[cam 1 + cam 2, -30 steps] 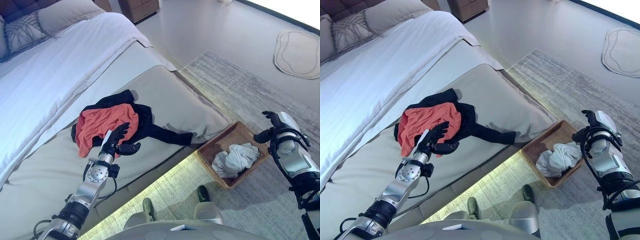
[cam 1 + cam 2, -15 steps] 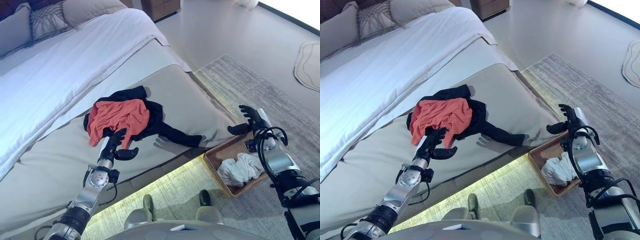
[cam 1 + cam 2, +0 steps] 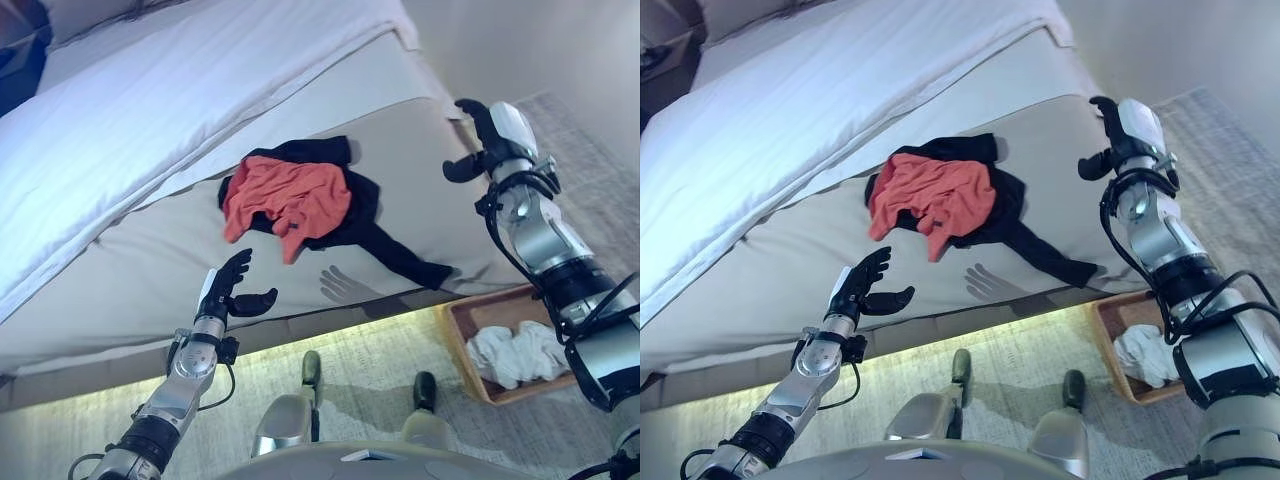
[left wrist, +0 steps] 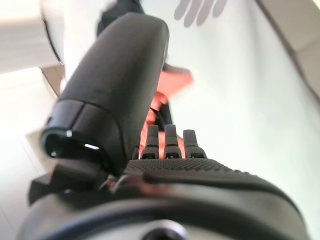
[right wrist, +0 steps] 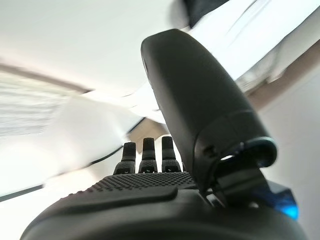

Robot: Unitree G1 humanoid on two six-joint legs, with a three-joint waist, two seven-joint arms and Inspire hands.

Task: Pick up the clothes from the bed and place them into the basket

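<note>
Clothes [image 3: 300, 195] on the bed [image 3: 130, 270]; basket [image 3: 465, 325] beside it, right.

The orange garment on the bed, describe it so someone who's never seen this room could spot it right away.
Start at the bed, at the beige cover across its foot end below the white sheet. A small heap of clothes lies there: the orange garment is crumpled on top of a black garment. It is the only brightly coloured item on the bed.
</note>
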